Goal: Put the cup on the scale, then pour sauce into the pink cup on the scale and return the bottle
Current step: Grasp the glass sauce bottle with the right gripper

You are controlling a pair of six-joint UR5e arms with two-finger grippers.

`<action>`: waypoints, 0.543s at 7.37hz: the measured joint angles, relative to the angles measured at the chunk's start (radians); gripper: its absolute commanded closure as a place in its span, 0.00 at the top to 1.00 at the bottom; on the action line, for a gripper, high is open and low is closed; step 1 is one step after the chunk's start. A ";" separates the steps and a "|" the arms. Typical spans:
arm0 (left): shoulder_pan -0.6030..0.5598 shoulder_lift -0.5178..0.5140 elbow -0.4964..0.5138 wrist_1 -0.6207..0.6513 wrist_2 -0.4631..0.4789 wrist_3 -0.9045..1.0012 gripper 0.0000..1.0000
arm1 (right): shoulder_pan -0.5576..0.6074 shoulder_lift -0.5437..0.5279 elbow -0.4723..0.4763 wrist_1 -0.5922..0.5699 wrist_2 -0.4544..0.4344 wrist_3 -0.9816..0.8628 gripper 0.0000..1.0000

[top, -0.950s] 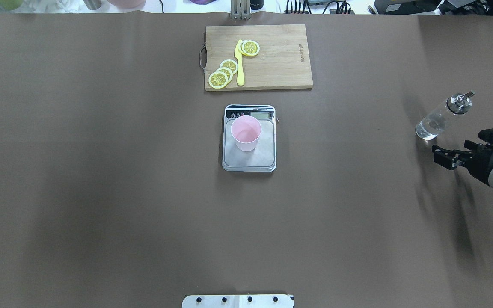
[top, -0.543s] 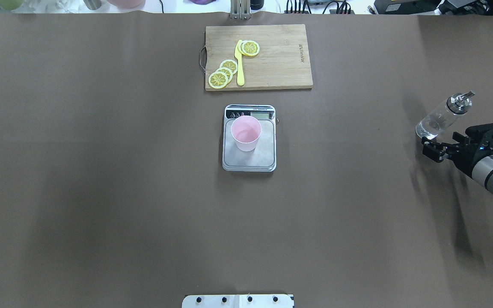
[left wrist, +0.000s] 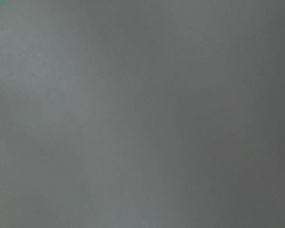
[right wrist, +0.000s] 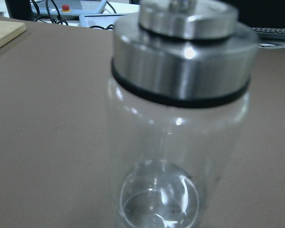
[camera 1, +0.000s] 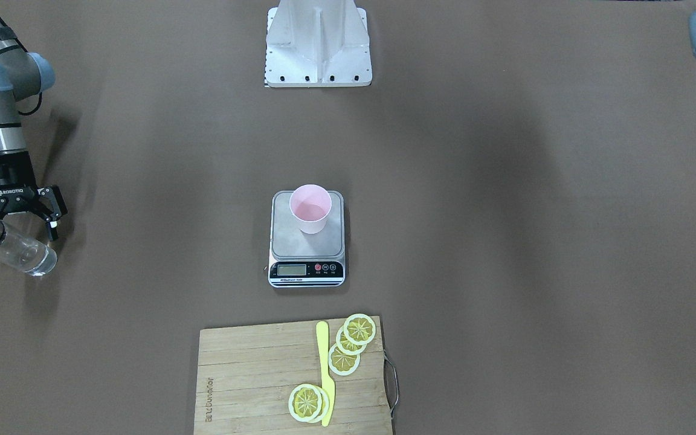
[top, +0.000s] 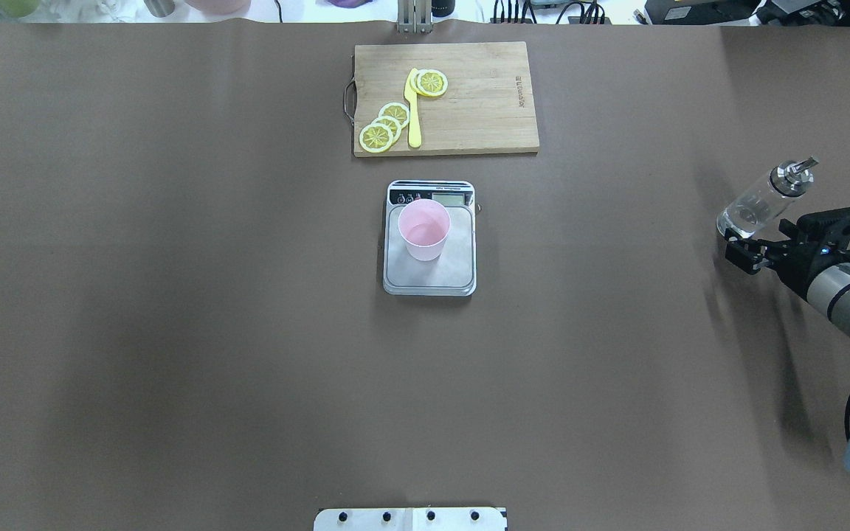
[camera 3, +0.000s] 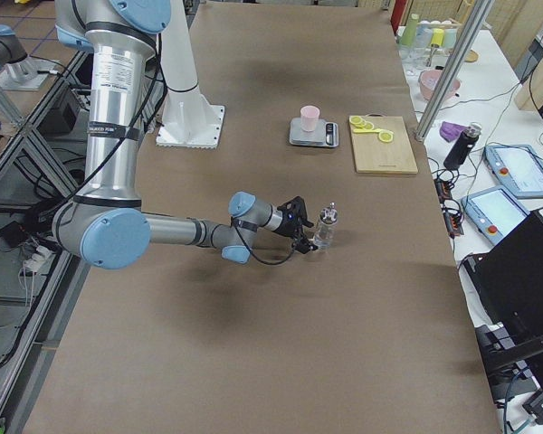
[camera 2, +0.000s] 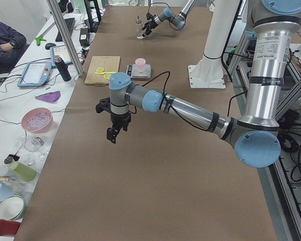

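Front view: right fingers (camera 1: 53, 212) spread wide, holding nothing. The small clear glass bottle with metal pourer (camera 1: 19, 249) stands on the brown bench (camera 1: 505, 241) just past the tips, on the side away from the robot base.

The pale pink tapered cup (camera 1: 310, 208) is upright on the steel-topped digital scale (camera 1: 307, 241), mid-bench, well apart.

Overhead: right arm is far nearer the bottle; left arm isn't in frame.

Left side view: left fingers (camera 2: 112, 134) hang over bare bench — can't tell their opening.

Right side view: bottle's long axis is vertical, so I'd expect a level forward approach.

Right wrist: bottle dead ahead, a little clear liquid (right wrist: 159, 204) at the bottom.

Count: one bottle, cup, scale, bamboo board (camera 1: 251, 374) and yellow knife (camera 1: 325, 374); five lemon slices (camera 1: 360, 329).
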 measured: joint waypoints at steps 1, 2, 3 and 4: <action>0.000 0.000 0.000 0.000 0.000 0.000 0.98 | 0.000 0.023 -0.026 0.000 -0.010 -0.003 1.00; 0.000 0.000 -0.001 0.000 0.000 0.000 0.98 | 0.001 0.043 -0.049 0.005 -0.018 -0.004 1.00; 0.000 0.000 -0.002 0.000 0.000 0.000 0.98 | 0.002 0.052 -0.061 0.015 -0.022 -0.005 1.00; 0.000 0.000 -0.001 0.000 0.000 0.000 0.98 | 0.002 0.056 -0.066 0.023 -0.023 -0.005 0.94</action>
